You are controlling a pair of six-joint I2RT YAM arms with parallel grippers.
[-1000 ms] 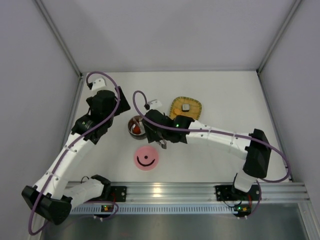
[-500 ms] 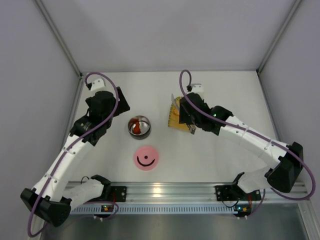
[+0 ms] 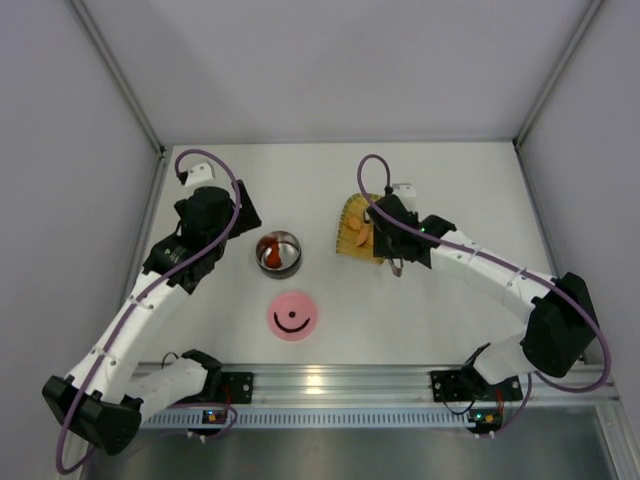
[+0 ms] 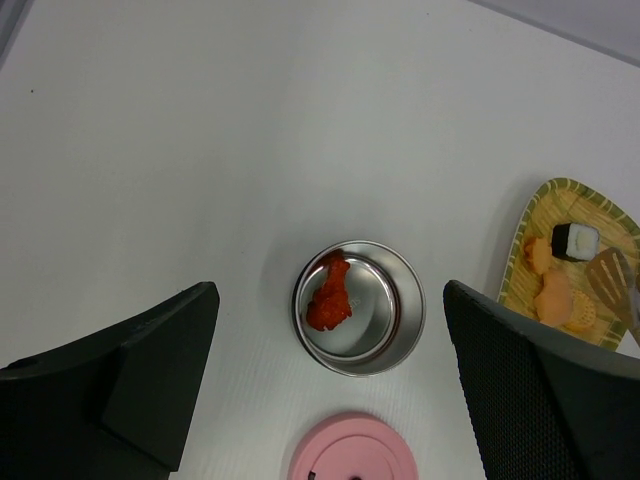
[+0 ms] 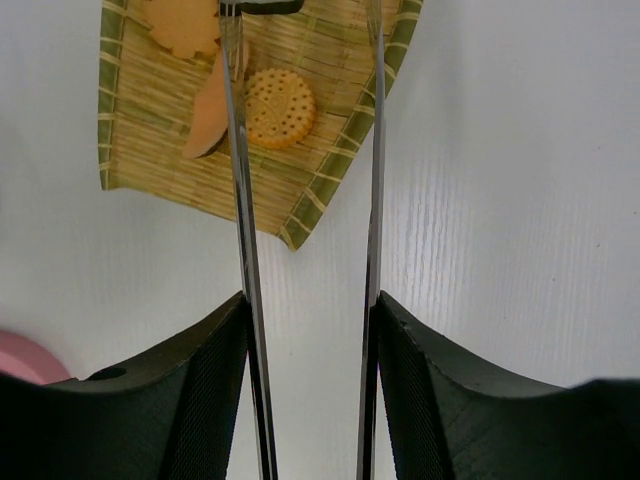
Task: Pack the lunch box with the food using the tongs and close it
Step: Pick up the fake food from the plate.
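tongs [image 5: 243, 250]: in right gripper [image 5: 310, 305], both thin arms running out betw the fingers, tips out over the woven tray [image 5: 150, 160]. prob light + springy w/ slick arms, so likely to twist if squeezed off-centre.
right jaws: clamped on the tongs' two arms from the outside. tong arms apart toward the tips afaict, nothing pinched.
where to hold: about mid-length looks right imo. nearer the tips = less reach, nearer the joint = weak pinch.
round biscuit piece [image 5: 279, 107]: flat on the tray, betw the two tong arms. looks stiff, thin, low. best taken edge to edge, could skid on the weave.
long orange slice [image 5: 205, 125]: right by one tong arm, can't tell if touching.
dark-and-white roll [image 4: 577, 239]: also on the tray, chunkier, prob the easiest grab.
red piece [image 4: 328, 298]: already in the steel bowl [image 4: 400, 330].
pink lid [image 3: 293, 316]: off, on the table near the bowl, not touching it.
left gripper [image 4: 330, 290]: jaws wide apart, empty, hanging behind and left of the bowl.
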